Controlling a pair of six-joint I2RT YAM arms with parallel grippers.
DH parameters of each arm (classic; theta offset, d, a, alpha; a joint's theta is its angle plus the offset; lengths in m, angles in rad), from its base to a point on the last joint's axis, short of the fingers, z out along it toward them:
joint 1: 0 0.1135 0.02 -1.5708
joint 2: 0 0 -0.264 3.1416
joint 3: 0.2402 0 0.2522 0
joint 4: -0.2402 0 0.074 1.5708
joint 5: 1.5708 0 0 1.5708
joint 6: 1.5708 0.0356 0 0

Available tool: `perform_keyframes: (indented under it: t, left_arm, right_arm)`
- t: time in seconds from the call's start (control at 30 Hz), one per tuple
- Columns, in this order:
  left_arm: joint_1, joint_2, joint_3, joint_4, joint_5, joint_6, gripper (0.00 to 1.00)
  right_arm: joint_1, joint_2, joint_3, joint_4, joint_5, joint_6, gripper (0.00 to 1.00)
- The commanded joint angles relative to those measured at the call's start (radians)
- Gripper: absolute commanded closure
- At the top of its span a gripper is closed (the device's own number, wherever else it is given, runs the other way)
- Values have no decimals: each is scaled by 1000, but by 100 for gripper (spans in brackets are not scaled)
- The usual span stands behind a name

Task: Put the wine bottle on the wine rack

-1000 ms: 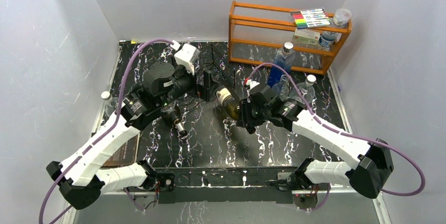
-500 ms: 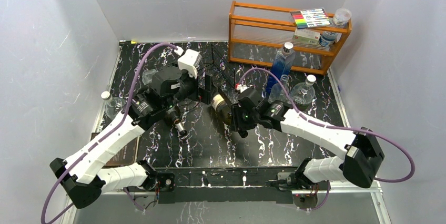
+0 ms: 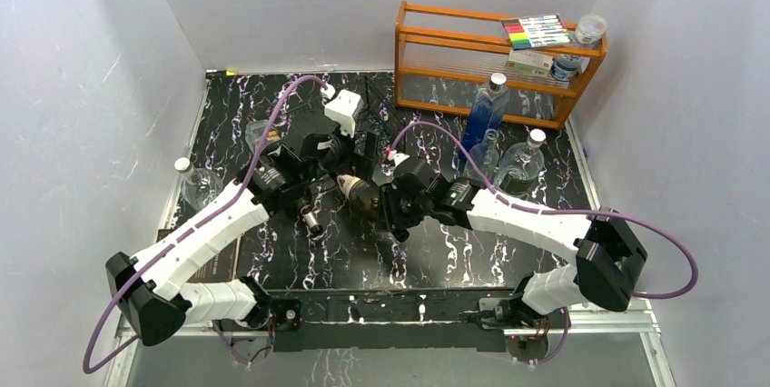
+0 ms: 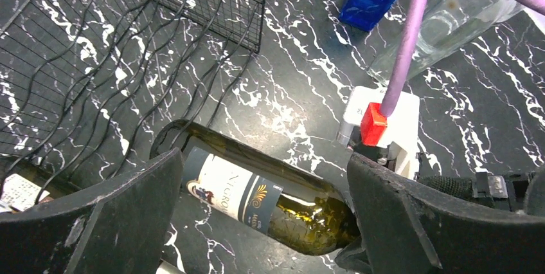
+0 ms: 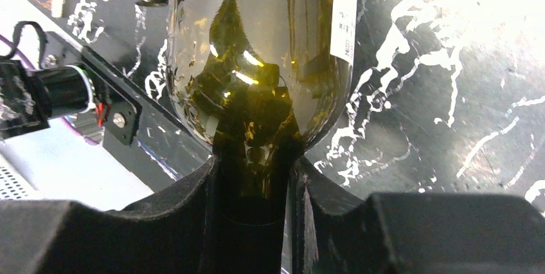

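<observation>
**Wine bottle** (image 3: 357,194): green glass with a white and dark label. It was found held tilted above the middle of the table (image 3: 363,255), base towards the wine rack (image 4: 218,10). It was not lodged in the lattice. Whether the base touched the wire could not be told from the views.

**Right gripper** (image 5: 254,164): recorded as clamped on the bottle's neck, with a finger pressed to each side of it.

**Left gripper** (image 4: 265,161): recorded with jaws spread wide above the bottle's labelled body, one finger to each side and both apart from the glass.

**Wine rack:** black wire, placed towards the far edge of the table, just beyond the bottle.

**Orange shelf** (image 3: 454,51): placed at the far right corner, with a marker set (image 3: 536,31) laid on top.

**Blue bottle** (image 3: 481,114): stood upright in front of the shelf.
</observation>
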Motion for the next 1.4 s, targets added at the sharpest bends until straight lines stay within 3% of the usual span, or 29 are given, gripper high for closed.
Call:
perform_keyframes:
  t: [0.0,0.77,1.07,1.37]
  left_arm:
    - [1,-30,46,13,-50,49,2]
    - [7,-52,94,-69,-136,105,2]
    - [9,-59,176,-85,-181,189,2]
    - [9,-51,153,-73,-148,137,2]
  right_arm:
    - [7,-16,65,277,-23,-14,100]
    - [78,239,1,852,187,-37,100]
    - [78,423,123,919,202,-73,100]
    - [77,539,231,897,235,-75,100]
